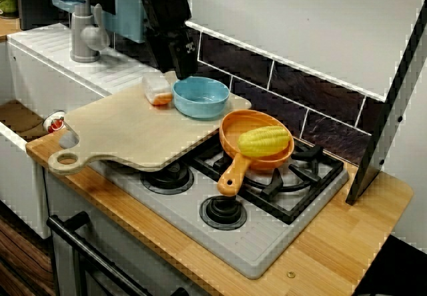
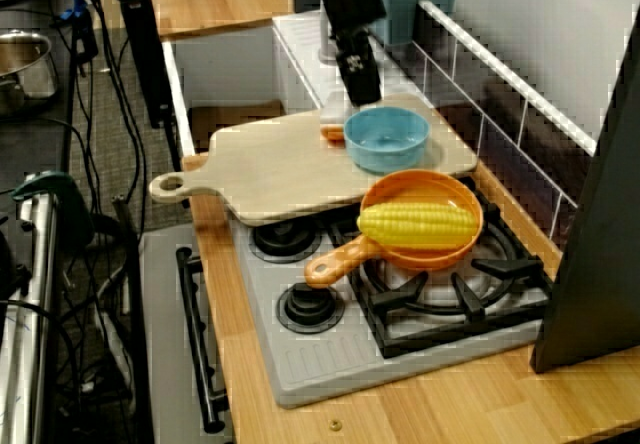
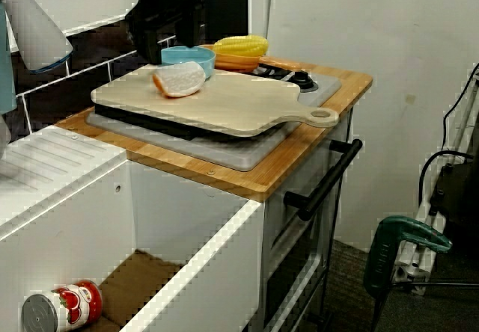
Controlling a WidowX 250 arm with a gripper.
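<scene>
Closest to the lens, in the view facing the tiled wall, is a black oven handle (image 1: pixel 67 233) below a wooden worktop (image 1: pixel 347 243) that carries a grey stove (image 1: pixel 267 243). A pale cutting board (image 1: pixel 127 129) lies over the burners on the picture's left, and its handle end reaches out past the stove's edge. At the board's far edge sits a small orange-and-white food piece (image 1: pixel 158 91), with a blue bowl (image 1: pixel 201 97) just beside it on the right. The black pincer (image 1: pixel 181 66) hangs from above, close over these two and nearest the bowl's back rim. Its fingers are dark against the dark arm, but they are spread wide, and nothing shows in their grip. Further right, an orange pan (image 1: pixel 233 131) on the grate holds a yellow corn cob (image 1: pixel 264 141). As I judge the risk, the pincer is so near the bowl that a slight sideways drift could shove it into the pan. A hard downward press could rock the overhanging board.
</scene>
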